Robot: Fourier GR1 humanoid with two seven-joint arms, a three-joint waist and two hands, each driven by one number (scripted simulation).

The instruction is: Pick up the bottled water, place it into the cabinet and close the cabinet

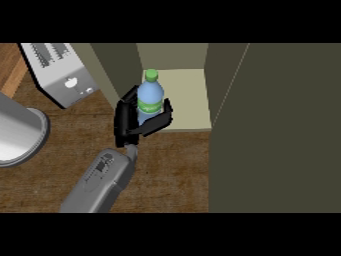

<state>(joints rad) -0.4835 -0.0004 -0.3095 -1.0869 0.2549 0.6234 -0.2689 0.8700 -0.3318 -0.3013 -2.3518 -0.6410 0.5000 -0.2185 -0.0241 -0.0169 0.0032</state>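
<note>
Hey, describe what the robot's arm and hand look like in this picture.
One arm shows: a boxy grey forearm with darker vented panels on top, narrowing to a slim grey wrist. The robot hand is matte black, with flat, blocky fingers and a thumb. No cables or lettering are visible.

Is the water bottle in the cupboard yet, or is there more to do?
Picking up looks done: one robot hand curls round the bottled water and holds it at the front edge of the cabinet shelf. It has not let go yet. Left: set it down inside, then close the cabinet door, which is open.
</note>
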